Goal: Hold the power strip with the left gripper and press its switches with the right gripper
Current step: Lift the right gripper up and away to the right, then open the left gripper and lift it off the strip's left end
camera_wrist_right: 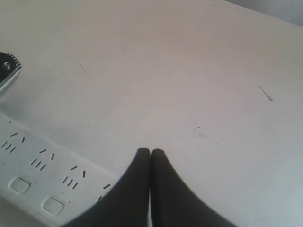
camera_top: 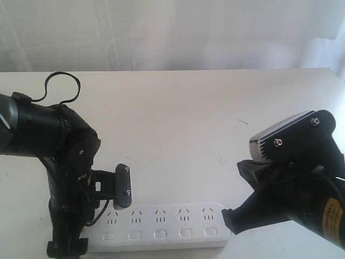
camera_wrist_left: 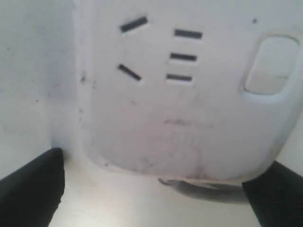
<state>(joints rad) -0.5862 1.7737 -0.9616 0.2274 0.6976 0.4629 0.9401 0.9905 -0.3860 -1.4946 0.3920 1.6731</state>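
Note:
The white power strip (camera_top: 161, 229) lies flat near the table's front edge, with its switches (camera_top: 160, 234) in a row below the sockets. My left gripper (camera_top: 94, 218) straddles the strip's left end. In the left wrist view its black fingers (camera_wrist_left: 31, 189) stand wide apart, open, on either side of the strip's rounded end (camera_wrist_left: 180, 123) without touching it. One switch (camera_wrist_left: 270, 66) and the grey cord (camera_wrist_left: 213, 189) show there. My right gripper (camera_top: 229, 217) hovers at the strip's right end. In the right wrist view it (camera_wrist_right: 150, 152) is shut, with nothing between the tips, above the strip (camera_wrist_right: 42, 161).
The white table (camera_top: 188, 118) runs back to a pale curtain (camera_top: 172, 32). The bulky right arm (camera_top: 302, 178) fills the lower right. The left arm (camera_top: 54, 140) and its looped cable (camera_top: 62, 86) take up the left side.

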